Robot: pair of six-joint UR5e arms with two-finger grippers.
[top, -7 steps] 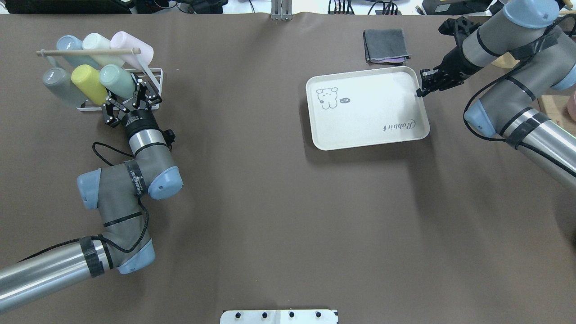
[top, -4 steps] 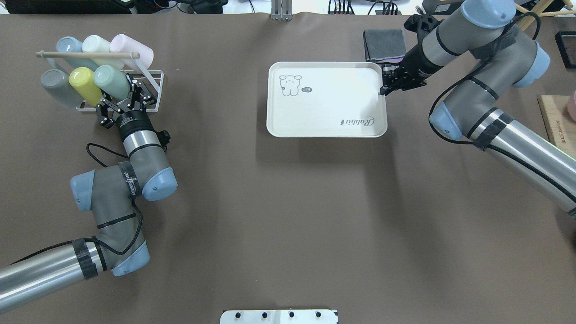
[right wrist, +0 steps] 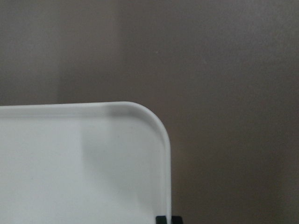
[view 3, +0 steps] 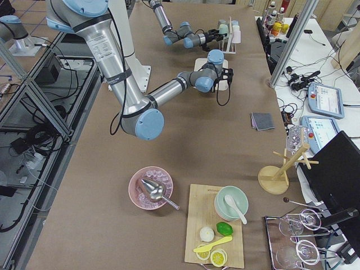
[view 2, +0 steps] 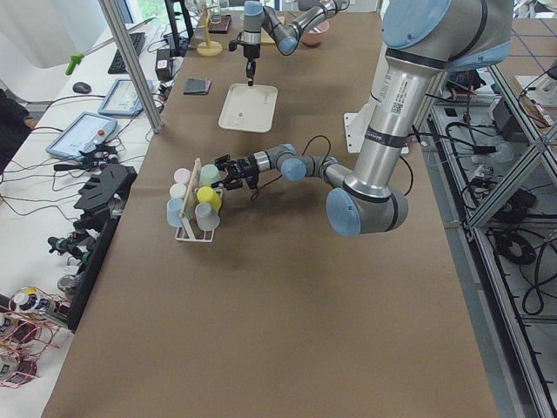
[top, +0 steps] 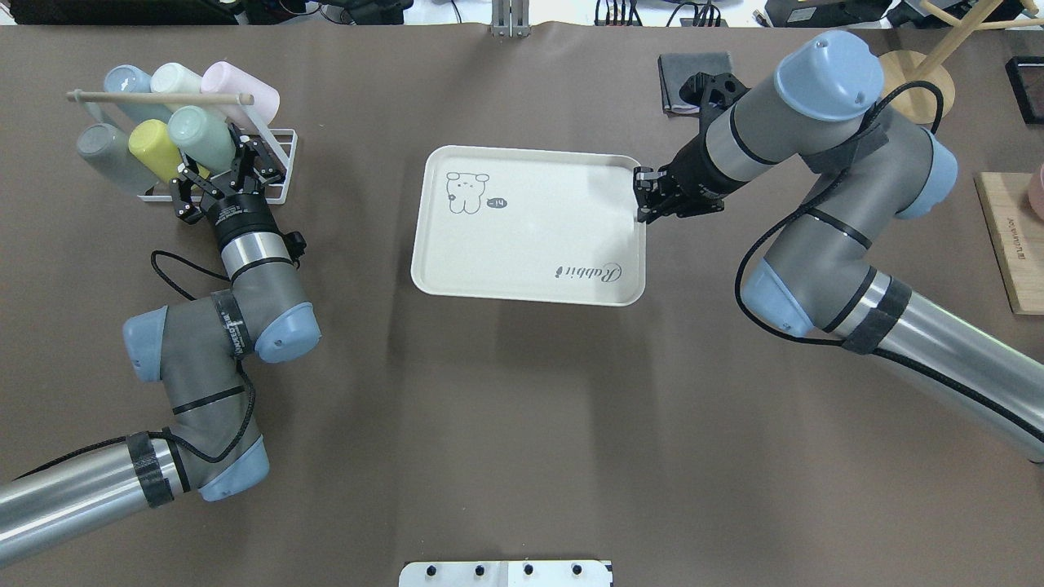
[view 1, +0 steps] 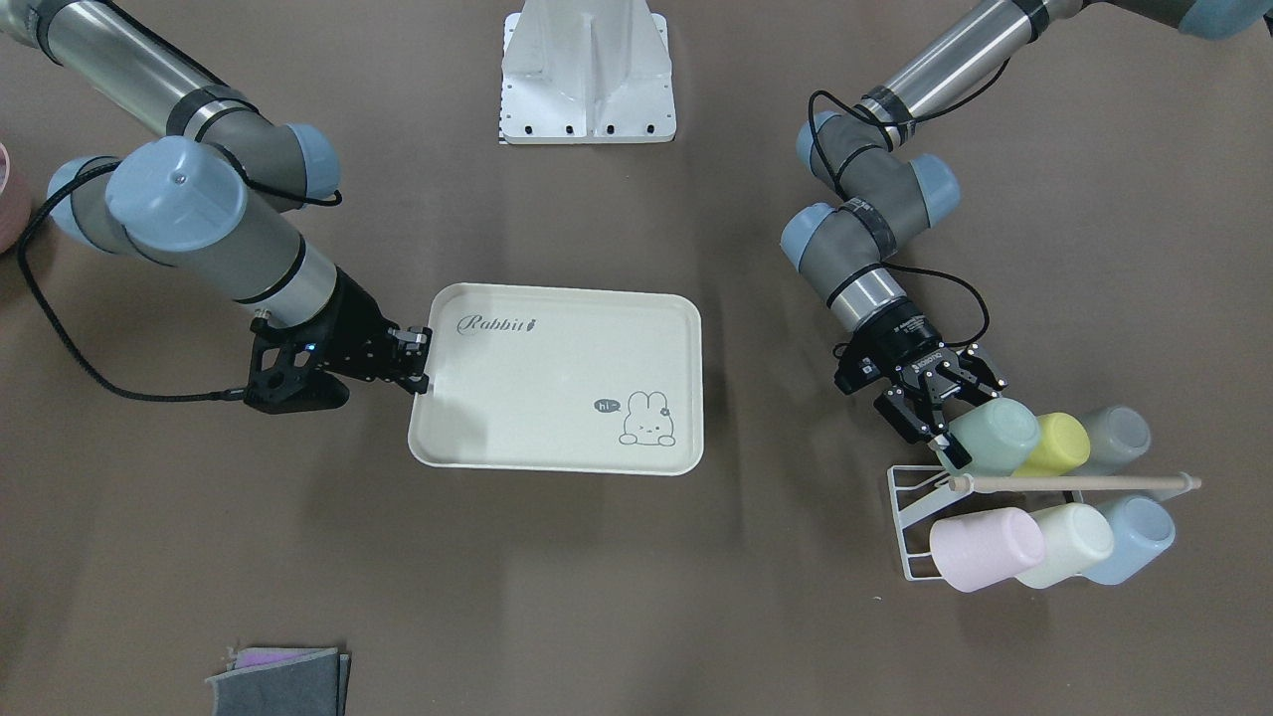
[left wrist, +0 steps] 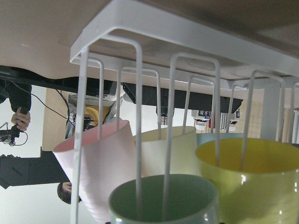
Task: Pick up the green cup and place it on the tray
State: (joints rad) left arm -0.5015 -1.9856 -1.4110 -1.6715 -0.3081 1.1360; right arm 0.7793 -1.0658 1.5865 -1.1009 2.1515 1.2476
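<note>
The green cup [top: 202, 139] lies on its side in the white wire rack [top: 277, 163], mouth toward my left gripper [top: 220, 169]. That gripper is closed on the cup, its fingers on either side of the cup's rim. In the front view the cup [view 1: 995, 435] sits just beyond the gripper [view 1: 950, 413]. The left wrist view shows the cup's mouth [left wrist: 163, 200] close below. The cream tray [top: 530, 236] with the bunny drawing is at mid-table. My right gripper [top: 640, 200] is shut on the tray's right rim. The right wrist view shows a tray corner [right wrist: 70, 172].
The rack also holds a yellow cup [top: 155, 147], a grey cup [top: 102, 151], and blue, cream and pink cups [top: 236, 86] behind a wooden rod. A folded grey cloth [top: 685, 77] lies at the far edge. A wooden board [top: 1015, 244] is at the right edge.
My right gripper has carried the tray leftward, from the right side to mid-table. My left gripper has barely moved.
</note>
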